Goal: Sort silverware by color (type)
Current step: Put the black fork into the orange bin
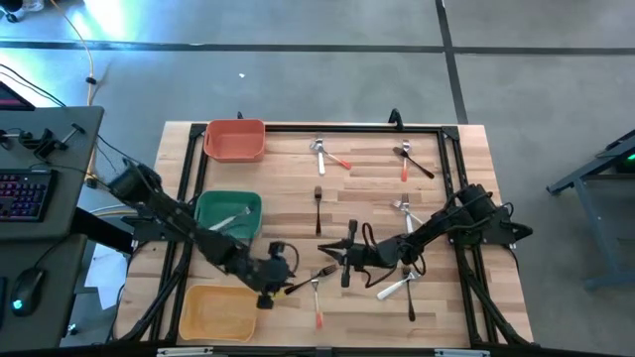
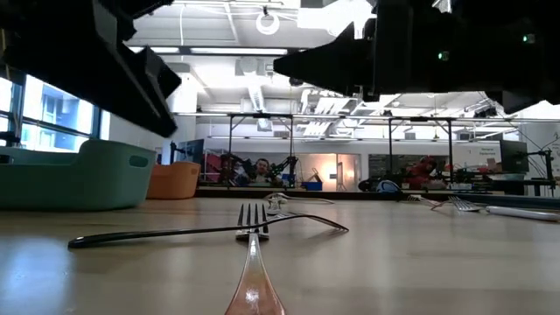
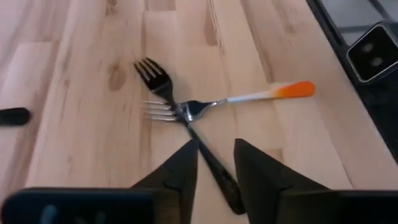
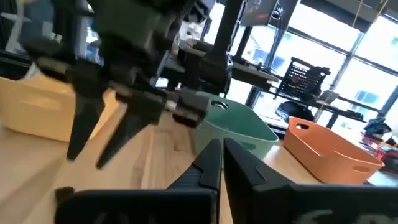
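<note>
Black fork crossed over orange-handled fork on worktop [image 1: 367, 312], near yellow bin [image 1: 213, 312]. Left hand [image 3: 216, 163] parted astride the black handle, apparently lined up to lift it clear. Right hand [image 4: 222, 155] closed, empty, waiting mid-worktop.

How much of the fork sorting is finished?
Just begun. The green bin holds one white-handled piece; the orange bin and yellow bin look empty. The left tool straddles a black fork crossed with an orange-handled fork. About ten pieces lie unsorted on the table.
</note>
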